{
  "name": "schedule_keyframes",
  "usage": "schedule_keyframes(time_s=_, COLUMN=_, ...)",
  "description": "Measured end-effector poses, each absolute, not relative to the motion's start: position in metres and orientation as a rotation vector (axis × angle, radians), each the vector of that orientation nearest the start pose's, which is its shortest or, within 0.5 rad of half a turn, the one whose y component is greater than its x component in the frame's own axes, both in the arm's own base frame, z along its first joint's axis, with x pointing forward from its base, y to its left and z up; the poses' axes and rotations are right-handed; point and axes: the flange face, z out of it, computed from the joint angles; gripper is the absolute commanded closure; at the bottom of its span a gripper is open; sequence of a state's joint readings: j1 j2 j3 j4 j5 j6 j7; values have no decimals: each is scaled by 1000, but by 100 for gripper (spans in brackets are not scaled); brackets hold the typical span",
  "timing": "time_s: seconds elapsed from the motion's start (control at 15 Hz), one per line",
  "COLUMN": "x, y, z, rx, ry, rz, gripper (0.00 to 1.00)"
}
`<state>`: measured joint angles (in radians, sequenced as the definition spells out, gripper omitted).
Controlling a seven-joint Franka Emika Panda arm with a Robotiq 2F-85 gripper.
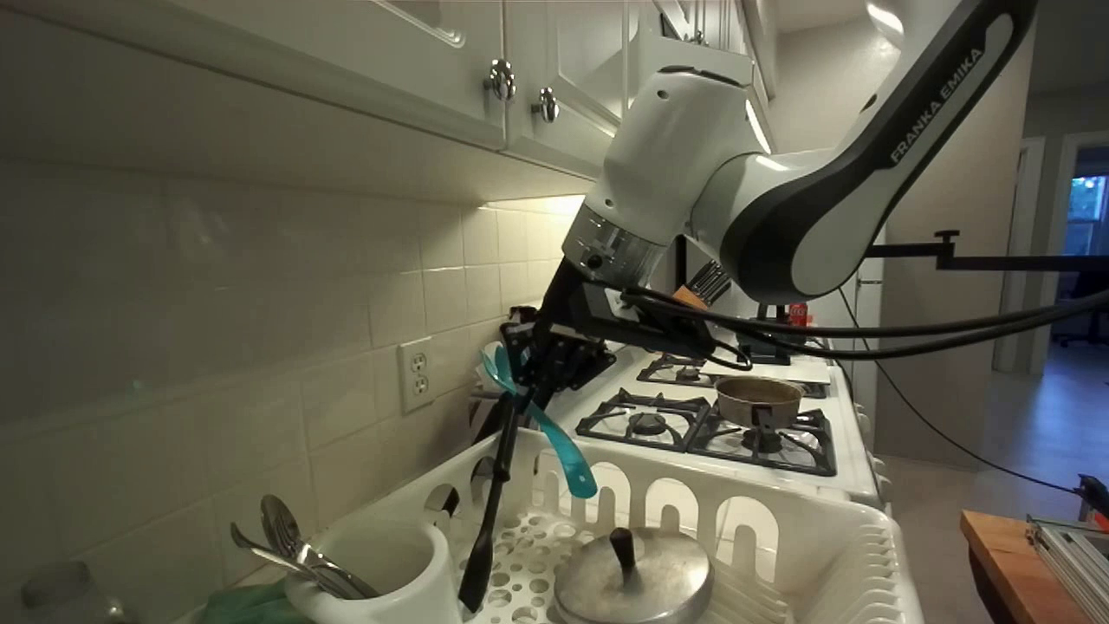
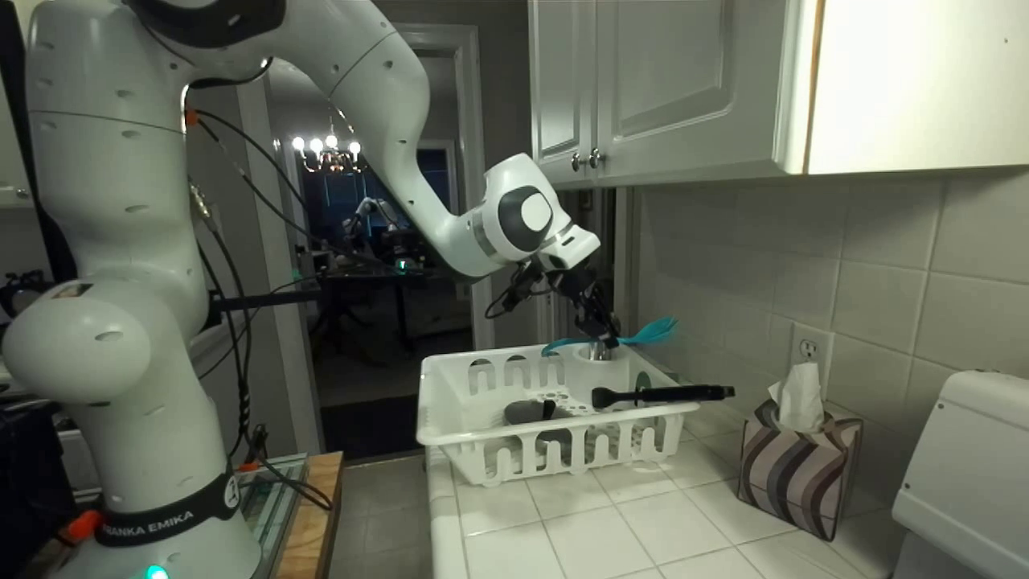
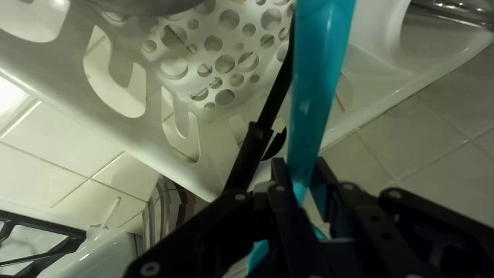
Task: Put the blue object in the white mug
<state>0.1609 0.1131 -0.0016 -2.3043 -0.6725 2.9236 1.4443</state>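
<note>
My gripper (image 3: 297, 172) is shut on the blue object (image 3: 314, 77), with a finger on each side of its handle. In both exterior views the gripper (image 1: 524, 394) (image 2: 608, 341) holds the blue object (image 1: 563, 446) (image 2: 655, 330) in the air above the dish rack. Its pronged head points toward the tiled wall and its handle slants down over the rack. The white mug (image 1: 398, 598) stands at the rack's corner with several metal spoons in it. In the wrist view the mug (image 3: 389, 27) is at the upper right, partly cut off. It also shows inside the rack's far corner (image 2: 593, 358).
The white dish rack (image 1: 832, 511) (image 2: 482, 438) holds a metal pot lid (image 1: 632, 576) and a black long-handled utensil (image 1: 491, 511) leaning over its edge. A stove with a pan (image 1: 758, 403) and a tissue box (image 2: 796, 470) stand beyond. Cabinets (image 1: 303, 61) hang overhead.
</note>
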Motion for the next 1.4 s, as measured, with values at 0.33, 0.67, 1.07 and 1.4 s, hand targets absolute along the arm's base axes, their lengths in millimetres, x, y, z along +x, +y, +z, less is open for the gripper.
schedule_keyframes(time_s=0.33, x=546, y=148, z=340, rx=-2722, ry=913, rz=-900, gripper=95)
schedule_keyframes(time_s=0.67, x=555, y=169, z=335, rx=-2711, ry=859, rz=-1008, gripper=95)
schedule_keyframes(time_s=1.07, x=564, y=194, z=318, rx=-2700, ry=846, rz=-1087, gripper=95)
schedule_keyframes(time_s=1.4, x=575, y=205, z=302, rx=-2683, ry=868, rz=-1104, gripper=95)
